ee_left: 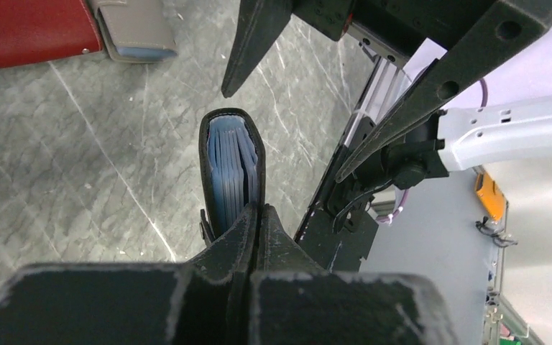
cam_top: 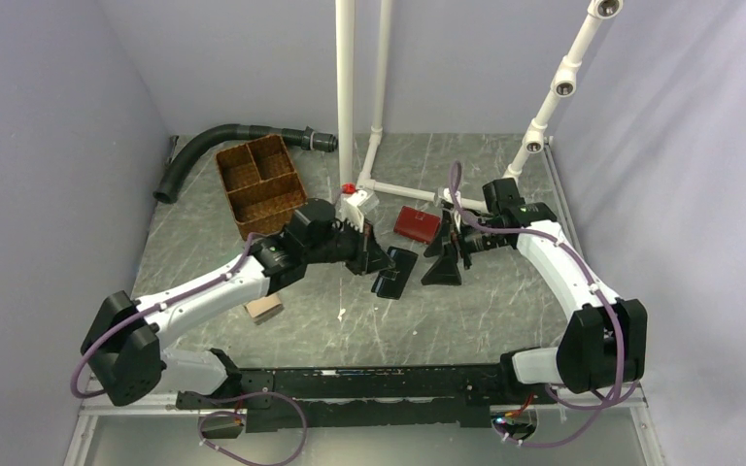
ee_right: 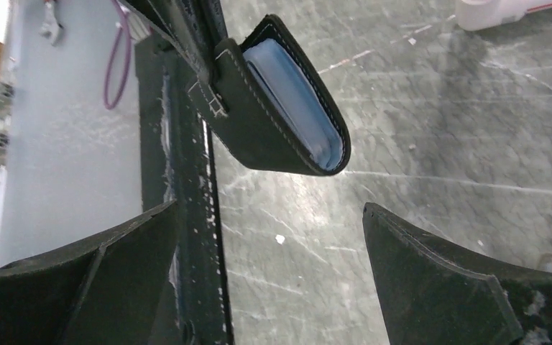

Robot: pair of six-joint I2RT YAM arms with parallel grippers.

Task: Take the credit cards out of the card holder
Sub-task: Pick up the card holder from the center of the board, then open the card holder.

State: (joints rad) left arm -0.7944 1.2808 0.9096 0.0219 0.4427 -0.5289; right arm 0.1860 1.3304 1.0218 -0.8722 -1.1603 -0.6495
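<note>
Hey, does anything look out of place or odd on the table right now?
Only the card holder: it's not lying flat but pinched at one edge in the left pincer, folded nearly shut, with only pale blue sleeves showing. The right pincer is open near it.

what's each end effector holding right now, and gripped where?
The left end effector is shut on the card holder, pinching one end of its black cover; the right end effector is open, holding nothing.
</note>
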